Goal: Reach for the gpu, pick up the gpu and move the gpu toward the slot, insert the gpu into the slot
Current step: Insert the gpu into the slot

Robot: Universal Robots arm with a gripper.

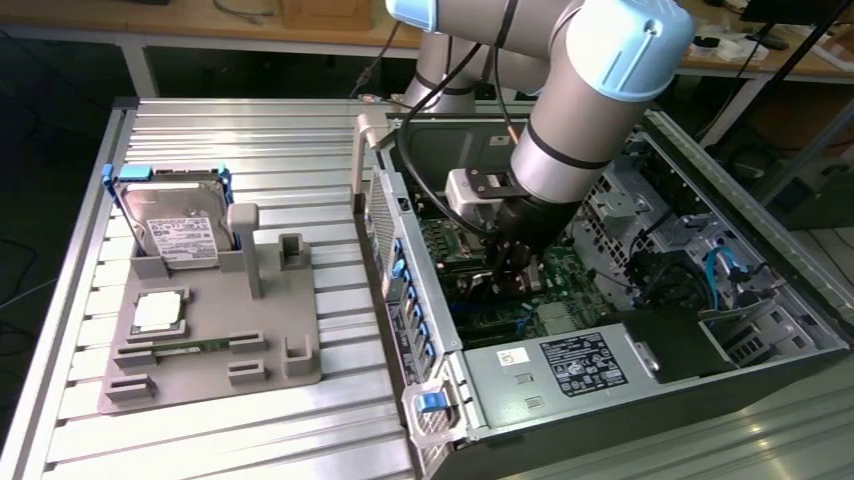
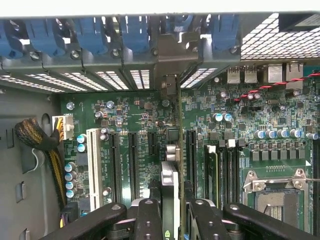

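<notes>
The gripper [image 2: 170, 220] was clamped on the gpu [image 2: 178, 150], held edge-on above the motherboard [image 2: 125, 115], beside a long slot [image 2: 191, 155], its bracket toward the case's rear edge. The card looked light, stiff and fragile; gripping its top edge seemed right.

The claw [image 1: 511, 283] is largely masked by the arm's wrist in the exterior view, and its fingertips are lost among the motherboard [image 1: 561, 275] parts. In the wrist view the black fingers [image 2: 150, 220] are cut off by the picture's edge. The gpu [image 2: 180, 150] is seen edge-on — its faces cannot be made out, and its near end is hidden between the fingers. The slot under it is covered by the card; whether the card is seated cannot be told. The processor socket [image 2: 280, 195] is cropped at the edge.
</notes>
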